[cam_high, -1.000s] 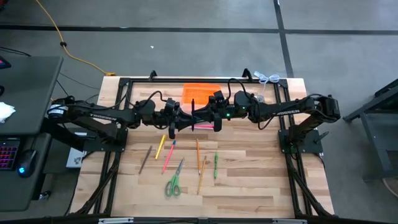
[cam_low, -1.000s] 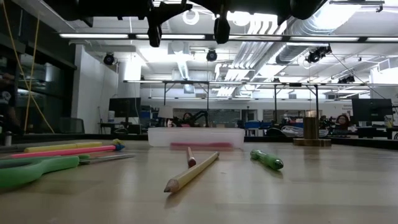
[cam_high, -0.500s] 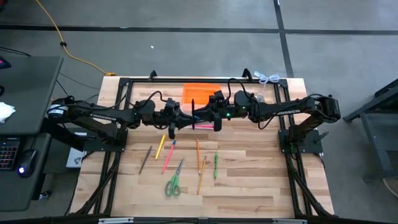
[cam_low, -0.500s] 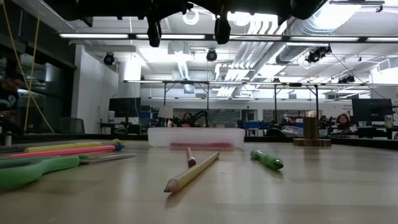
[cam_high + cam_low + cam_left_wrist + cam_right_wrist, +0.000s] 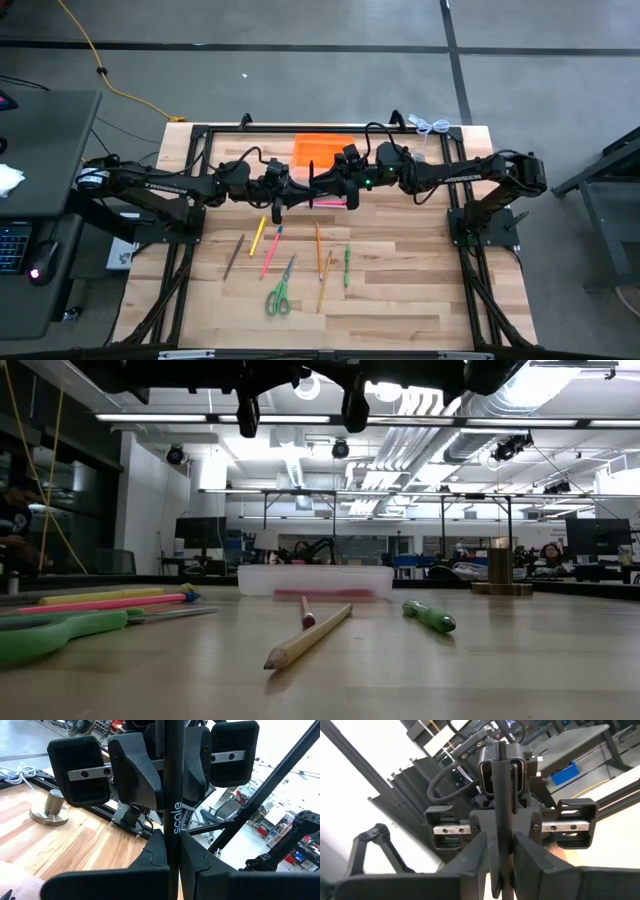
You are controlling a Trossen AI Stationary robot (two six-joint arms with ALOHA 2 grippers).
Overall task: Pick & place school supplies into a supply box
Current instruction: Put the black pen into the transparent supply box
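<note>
Standing upright between both grippers, the black pen point(image 5: 171, 795) is clamped by left jaws.

matte black arms point(image 5: 160, 184), silver screwed claw bars

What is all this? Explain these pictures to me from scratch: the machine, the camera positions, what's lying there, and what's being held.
This is a robot with two dark arms at a wooden table. Each arm ends in a two-finger pincer. One picture looks straight down on the table, one looks level across the tabletop, and two come from cameras on the arms' wrists.

The arms meet in mid-air near the clear box with the orange lid. The left pincer is shut on a dark pen, held upright. The right pincer faces it at that same pen.

On the table lie green scissors, a green marker, a pink pen and several pencils.
</note>
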